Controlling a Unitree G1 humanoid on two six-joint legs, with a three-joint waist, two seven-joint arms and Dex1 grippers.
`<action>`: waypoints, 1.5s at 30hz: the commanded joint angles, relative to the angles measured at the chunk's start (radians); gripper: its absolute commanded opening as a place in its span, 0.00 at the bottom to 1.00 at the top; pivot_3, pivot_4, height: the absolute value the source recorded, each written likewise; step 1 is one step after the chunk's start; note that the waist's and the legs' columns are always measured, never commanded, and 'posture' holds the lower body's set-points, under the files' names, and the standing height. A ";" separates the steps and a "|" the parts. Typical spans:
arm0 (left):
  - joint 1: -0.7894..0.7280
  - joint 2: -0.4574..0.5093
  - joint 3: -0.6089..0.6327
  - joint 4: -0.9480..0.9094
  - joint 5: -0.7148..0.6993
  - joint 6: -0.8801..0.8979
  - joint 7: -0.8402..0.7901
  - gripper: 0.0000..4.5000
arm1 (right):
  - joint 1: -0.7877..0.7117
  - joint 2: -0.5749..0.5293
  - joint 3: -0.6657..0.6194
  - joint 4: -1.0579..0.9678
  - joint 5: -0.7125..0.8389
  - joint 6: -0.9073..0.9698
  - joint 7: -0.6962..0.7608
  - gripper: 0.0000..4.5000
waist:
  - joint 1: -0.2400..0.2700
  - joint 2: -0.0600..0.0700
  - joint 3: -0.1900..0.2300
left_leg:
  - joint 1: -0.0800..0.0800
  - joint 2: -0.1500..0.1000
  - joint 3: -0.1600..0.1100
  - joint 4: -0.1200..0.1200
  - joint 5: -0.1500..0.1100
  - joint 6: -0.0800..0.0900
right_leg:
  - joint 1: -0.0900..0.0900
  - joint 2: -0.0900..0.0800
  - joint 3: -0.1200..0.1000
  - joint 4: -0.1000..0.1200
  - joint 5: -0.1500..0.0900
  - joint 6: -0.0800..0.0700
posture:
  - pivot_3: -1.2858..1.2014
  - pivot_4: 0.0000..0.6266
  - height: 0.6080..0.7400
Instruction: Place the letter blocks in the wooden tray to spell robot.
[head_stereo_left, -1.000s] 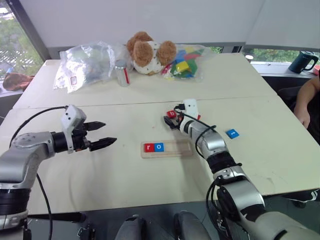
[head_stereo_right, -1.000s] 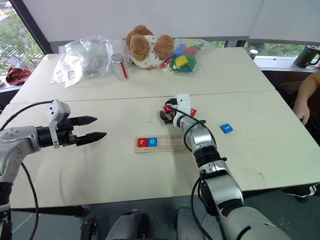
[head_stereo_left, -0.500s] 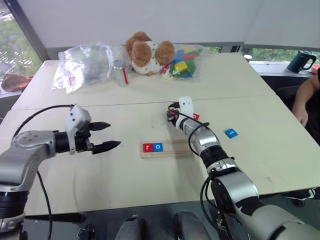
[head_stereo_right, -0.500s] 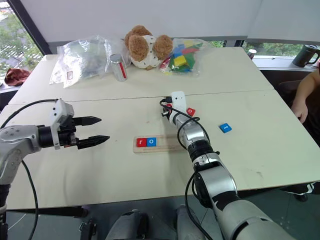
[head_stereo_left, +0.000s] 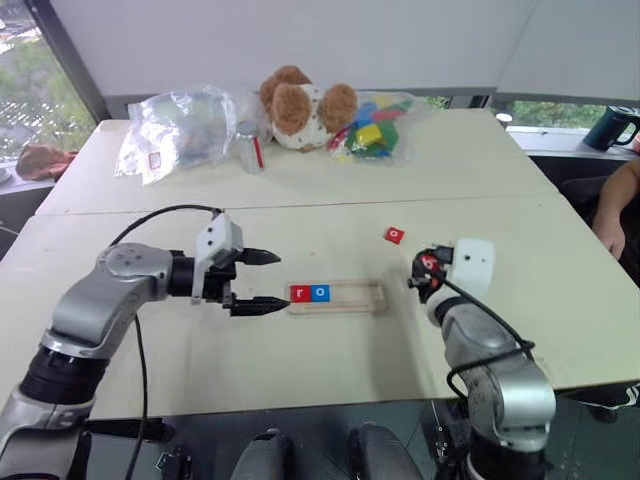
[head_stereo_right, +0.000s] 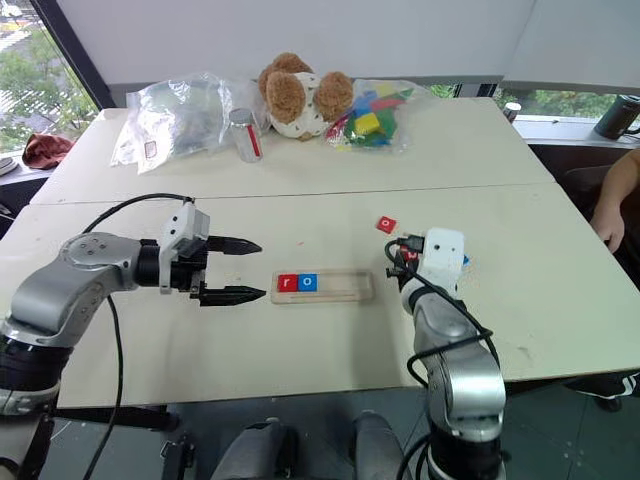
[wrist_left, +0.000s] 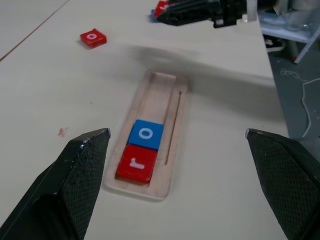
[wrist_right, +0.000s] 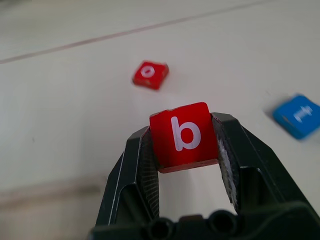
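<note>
Here, the right end effector (wrist_right: 186, 150) pinches the red b block (wrist_right: 184, 134) by its edges; tilted, it could jam entering the wooden tray (head_stereo_left: 335, 297), near the open left end effector (head_stereo_left: 262, 280).

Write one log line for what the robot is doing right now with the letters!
right gripper: shut on red b block | left gripper: open beside tray | in tray: r, o | on table: red o, blue t

r tile (wrist_left: 136, 163) and o tile (wrist_left: 146, 134) in wooden tray (head_stereo_left: 335, 298) left end; second o tile (head_stereo_left: 394, 235) behind-right of tray; b tile (wrist_right: 183, 134) between right fingers (wrist_right: 137, 170).
</note>
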 joint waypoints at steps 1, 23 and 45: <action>-0.035 0.006 -0.026 0.040 0.039 -0.050 -0.034 1.00 | 0.022 0.056 -0.044 -0.014 -0.011 0.056 -0.034 0.26 | 0.001 0.000 0.000 | 0.003 0.000 0.000 0.000 0.000 0.000 | 0.003 0.000 0.000 0.000 0.000 0.000 | 0.52 0.24 1.00; -0.059 0.046 -0.052 0.094 0.077 -0.113 -0.149 1.00 | -0.028 -0.572 -0.205 0.285 0.294 -0.391 0.801 0.99 | 0.005 0.003 0.002 | 0.011 0.001 0.000 -0.001 -0.003 0.005 | 0.016 0.001 -0.002 -0.010 0.000 0.000 | 0.52 0.24 1.00; 0.115 0.198 0.100 -0.005 0.035 -0.039 -0.135 1.00 | -0.249 -0.763 0.062 1.150 0.185 -1.131 1.389 0.88 | 0.008 0.003 0.003 | 0.010 0.004 0.002 -0.001 -0.004 0.006 | 0.017 0.000 0.000 -0.014 0.000 0.000 | 0.52 0.24 1.00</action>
